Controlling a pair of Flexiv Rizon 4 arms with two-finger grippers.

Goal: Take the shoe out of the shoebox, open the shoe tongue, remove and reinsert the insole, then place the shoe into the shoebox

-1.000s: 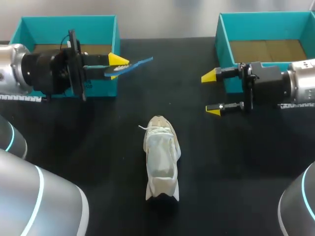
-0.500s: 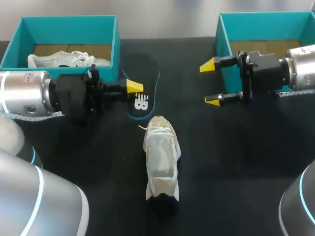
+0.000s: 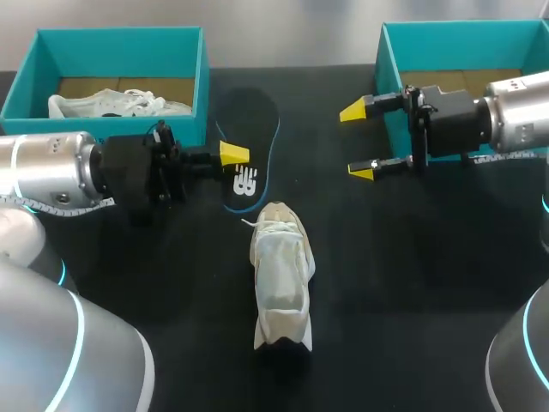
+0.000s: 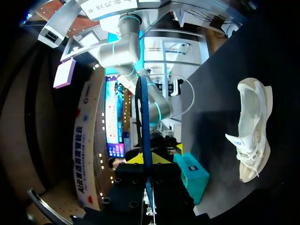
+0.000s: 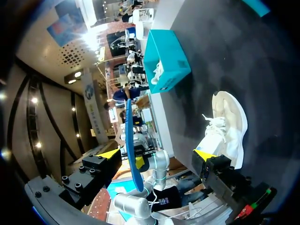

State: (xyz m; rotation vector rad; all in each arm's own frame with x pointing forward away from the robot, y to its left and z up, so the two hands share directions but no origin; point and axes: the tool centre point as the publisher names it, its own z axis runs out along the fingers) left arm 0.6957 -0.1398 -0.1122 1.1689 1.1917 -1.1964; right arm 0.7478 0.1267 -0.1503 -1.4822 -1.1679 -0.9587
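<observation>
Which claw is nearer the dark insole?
Left. The left claw grips one long side of the insole; the right claw hangs open off to its side, apart from it.

**Flanks passable, toe end crowded**

Passable over the table [image 3: 403, 283] on both sides of the shoe [image 3: 281, 275]. Just past its toe, blocked by the insole [image 3: 253, 129] pinched in the left gripper [image 3: 233, 155]. Right gripper [image 3: 356, 142], fingers spread, well apart.

Left gripper [image 4: 146, 161] is closed on a thin dark insole [image 4: 144, 117], seen edge-on, projecting straight ahead between the yellow tips. A white shoe [image 4: 253, 129] lies on the black table [image 4: 234, 61], ahead and to one side, clear of the insole. A teal shoebox [image 4: 191, 176] sits beside the gripper.
</observation>
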